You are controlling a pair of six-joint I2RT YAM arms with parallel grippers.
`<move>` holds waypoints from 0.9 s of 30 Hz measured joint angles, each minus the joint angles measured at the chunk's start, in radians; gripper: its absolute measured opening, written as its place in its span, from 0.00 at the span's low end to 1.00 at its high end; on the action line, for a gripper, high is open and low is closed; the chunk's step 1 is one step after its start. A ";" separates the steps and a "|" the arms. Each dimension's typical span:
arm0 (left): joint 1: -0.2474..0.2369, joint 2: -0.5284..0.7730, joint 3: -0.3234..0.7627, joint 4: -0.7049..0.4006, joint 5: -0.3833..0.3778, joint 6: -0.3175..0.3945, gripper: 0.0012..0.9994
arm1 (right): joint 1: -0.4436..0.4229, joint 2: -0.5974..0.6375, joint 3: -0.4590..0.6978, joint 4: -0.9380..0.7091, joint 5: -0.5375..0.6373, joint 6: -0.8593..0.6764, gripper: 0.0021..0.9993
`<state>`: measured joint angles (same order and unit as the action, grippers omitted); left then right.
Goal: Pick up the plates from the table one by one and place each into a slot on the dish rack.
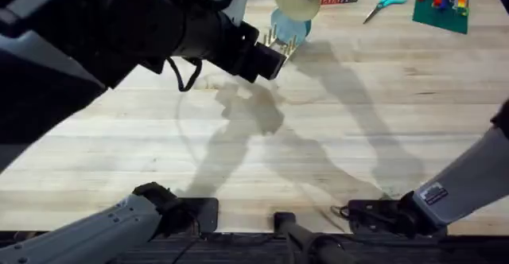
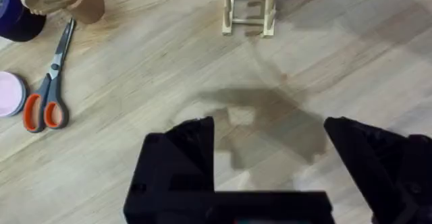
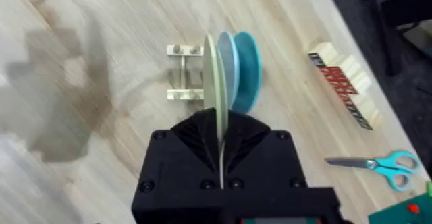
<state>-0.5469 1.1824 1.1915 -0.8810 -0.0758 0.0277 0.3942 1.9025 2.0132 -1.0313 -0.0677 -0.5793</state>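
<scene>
Right pincer point(image 3: 221, 158) clamps cream plate point(image 3: 211, 75) | over, perhaps touching, dish rack point(image 3: 185, 72)

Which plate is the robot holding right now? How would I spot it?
Find the small wooden dish rack on the table. Two plates stand on edge there; the pale cream-yellow plate is over the rack, pinched by the right gripper. Its neighbours, the light blue plate and the teal plate, are blue.
</scene>
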 joint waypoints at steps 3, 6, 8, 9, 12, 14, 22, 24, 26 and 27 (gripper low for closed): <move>0.000 0.000 0.000 0.000 0.000 0.000 0.99 | 0.006 0.036 0.000 0.000 0.000 0.000 0.03; 0.000 0.000 0.000 0.000 0.000 0.000 0.99 | 0.013 0.066 0.000 0.003 0.000 0.000 0.03; 0.000 0.000 0.000 0.000 0.000 0.000 0.99 | 0.015 0.078 0.000 0.008 0.000 0.000 0.03; 0.000 0.000 0.000 0.000 0.000 0.000 0.99 | 0.016 0.082 0.000 0.011 0.000 0.000 0.03; 0.000 0.000 0.000 0.000 0.000 0.000 0.99 | 0.017 0.090 0.000 0.021 0.000 0.000 0.03; 0.000 0.000 0.000 0.000 0.000 0.000 0.99 | 0.017 0.097 0.000 0.029 0.000 0.000 0.03; 0.000 0.000 0.000 0.000 0.000 0.000 0.99 | 0.017 0.124 0.000 0.073 0.000 0.000 0.03; 0.000 0.000 0.000 0.000 0.000 0.000 0.99 | 0.017 0.124 0.000 0.074 0.000 0.000 0.03; 0.000 0.000 0.000 0.000 0.000 0.000 0.99 | 0.017 0.124 0.000 0.074 0.000 0.000 0.03; 0.000 0.000 0.000 0.000 0.000 0.000 0.99 | 0.017 0.126 0.000 0.074 0.000 0.000 0.03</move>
<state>-0.5468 1.1824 1.1915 -0.8810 -0.0761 0.0277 0.4114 2.0282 2.0132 -0.9577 -0.0677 -0.5797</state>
